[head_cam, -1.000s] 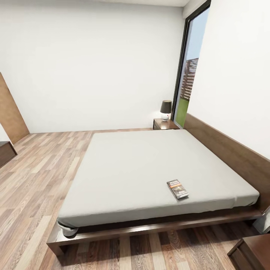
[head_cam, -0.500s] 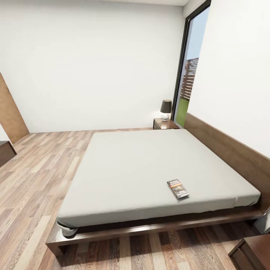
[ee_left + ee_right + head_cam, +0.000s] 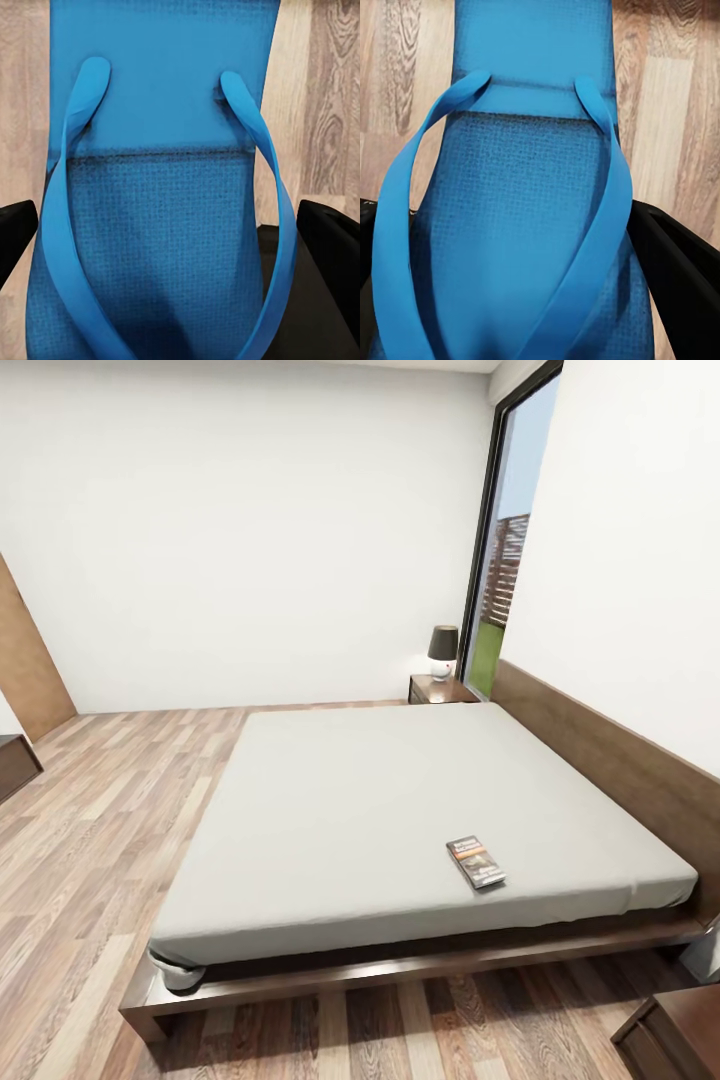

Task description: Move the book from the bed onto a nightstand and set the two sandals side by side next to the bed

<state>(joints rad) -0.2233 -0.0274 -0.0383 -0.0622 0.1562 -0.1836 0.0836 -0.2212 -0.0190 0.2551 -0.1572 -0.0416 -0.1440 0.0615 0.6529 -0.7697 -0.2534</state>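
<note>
In the bedroom, the head view looks across the bed (image 3: 400, 800), whose light grey mattress sits on a dark brown frame with a headboard along the right-hand wall. The book (image 3: 475, 861) lies flat on the mattress near the closer edge, toward the headboard side. A nightstand (image 3: 440, 691) stands at the far corner of the bed, just beside a tall window (image 3: 500, 550), with a small dark-shaded lamp (image 3: 442, 652) on top of it. Another dark wooden corner, perhaps a second nightstand (image 3: 672, 1035), shows at the near right. In the left wrist view, the left tool (image 3: 180, 247) has a bright blue sandal (image 3: 161, 187) between its dark fingers (image 3: 330, 251), the sole and blue strap close to the camera above the wood-plank floor (image 3: 330, 105). In the right wrist view, the right tool (image 3: 521, 270) likewise has the other blue sandal (image 3: 529, 202) between its fingers (image 3: 682, 277). Both tools appear clenched on their sandals.
</note>
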